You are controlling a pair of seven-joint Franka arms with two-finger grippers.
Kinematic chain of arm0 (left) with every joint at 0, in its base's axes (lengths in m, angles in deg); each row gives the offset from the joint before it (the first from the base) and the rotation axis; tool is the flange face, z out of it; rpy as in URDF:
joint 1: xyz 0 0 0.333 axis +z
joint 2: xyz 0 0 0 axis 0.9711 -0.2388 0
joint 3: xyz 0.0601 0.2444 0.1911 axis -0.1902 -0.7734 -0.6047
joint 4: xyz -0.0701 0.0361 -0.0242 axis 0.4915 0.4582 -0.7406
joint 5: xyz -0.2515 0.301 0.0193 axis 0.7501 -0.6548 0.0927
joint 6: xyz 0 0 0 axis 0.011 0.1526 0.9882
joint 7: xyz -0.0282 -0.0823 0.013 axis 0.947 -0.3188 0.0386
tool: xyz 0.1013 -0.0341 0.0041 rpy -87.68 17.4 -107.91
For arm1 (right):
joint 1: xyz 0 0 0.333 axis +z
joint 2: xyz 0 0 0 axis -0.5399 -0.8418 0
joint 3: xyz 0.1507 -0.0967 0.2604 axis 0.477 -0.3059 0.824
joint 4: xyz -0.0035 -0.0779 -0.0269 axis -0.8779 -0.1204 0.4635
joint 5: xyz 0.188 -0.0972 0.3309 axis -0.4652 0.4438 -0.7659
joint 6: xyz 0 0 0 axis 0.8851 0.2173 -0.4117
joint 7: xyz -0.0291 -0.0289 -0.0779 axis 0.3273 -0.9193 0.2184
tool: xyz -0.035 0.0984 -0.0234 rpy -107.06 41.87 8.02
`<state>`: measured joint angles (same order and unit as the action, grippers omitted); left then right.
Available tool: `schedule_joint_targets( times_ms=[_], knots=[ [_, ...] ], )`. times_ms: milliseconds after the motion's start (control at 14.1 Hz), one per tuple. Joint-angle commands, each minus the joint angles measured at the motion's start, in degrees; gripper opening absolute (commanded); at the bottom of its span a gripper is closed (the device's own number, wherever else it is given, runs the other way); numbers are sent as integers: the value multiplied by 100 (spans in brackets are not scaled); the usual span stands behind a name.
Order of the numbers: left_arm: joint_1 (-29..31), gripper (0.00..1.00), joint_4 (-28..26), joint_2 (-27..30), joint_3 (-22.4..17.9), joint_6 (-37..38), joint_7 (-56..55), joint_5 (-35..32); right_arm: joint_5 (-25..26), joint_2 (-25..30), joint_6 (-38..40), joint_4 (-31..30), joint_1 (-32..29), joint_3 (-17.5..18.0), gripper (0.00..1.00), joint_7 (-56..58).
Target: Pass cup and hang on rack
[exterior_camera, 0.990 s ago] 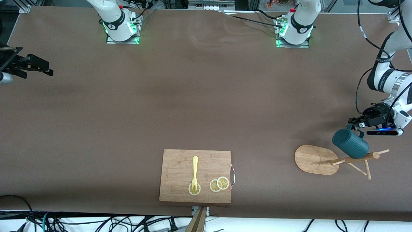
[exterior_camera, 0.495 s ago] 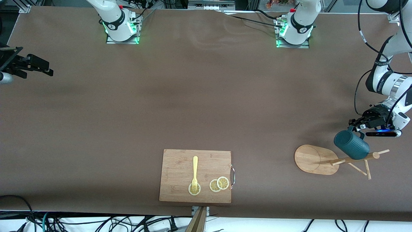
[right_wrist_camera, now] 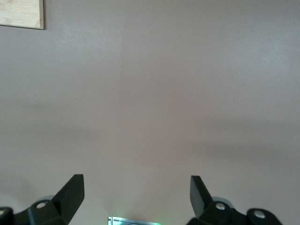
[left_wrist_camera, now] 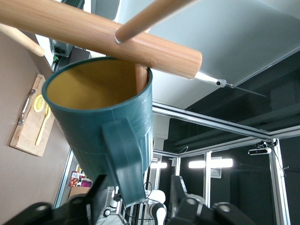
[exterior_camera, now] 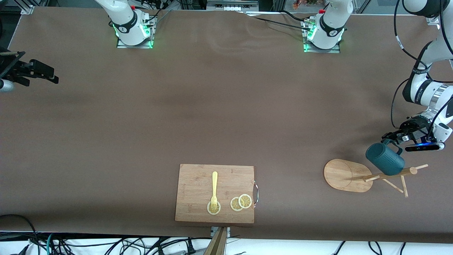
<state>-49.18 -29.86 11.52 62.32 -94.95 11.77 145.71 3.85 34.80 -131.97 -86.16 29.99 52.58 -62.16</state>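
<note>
While the cup [left_wrist_camera: 101,117] hangs on the rack's [left_wrist_camera: 101,35] peg, my left claw [left_wrist_camera: 136,206], released, should retreat straight; right claw [right_wrist_camera: 136,192] waits open.

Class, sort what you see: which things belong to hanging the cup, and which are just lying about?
Job:
cup, on a peg
rack
left gripper, open at the handle

Lying about:
cutting board
fork
lemon slices
right gripper, waiting open

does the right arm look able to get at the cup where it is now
Probably not. The cup hangs on the rack at the left arm's end of the table, with the left gripper open by its handle. The right gripper waits open at the right arm's end.
</note>
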Motion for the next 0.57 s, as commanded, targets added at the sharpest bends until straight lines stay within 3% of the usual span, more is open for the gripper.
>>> schedule_joint_targets(
  times_ms=[0,495],
  knots=[
    [50,100,148,84,20,100,176,-540,-97,-37,94,117,-4,2,100,-5],
    [94,100,139,409,20,487,133,-2211,-97,-37,94,117,-4,2,100,4]
  ],
)
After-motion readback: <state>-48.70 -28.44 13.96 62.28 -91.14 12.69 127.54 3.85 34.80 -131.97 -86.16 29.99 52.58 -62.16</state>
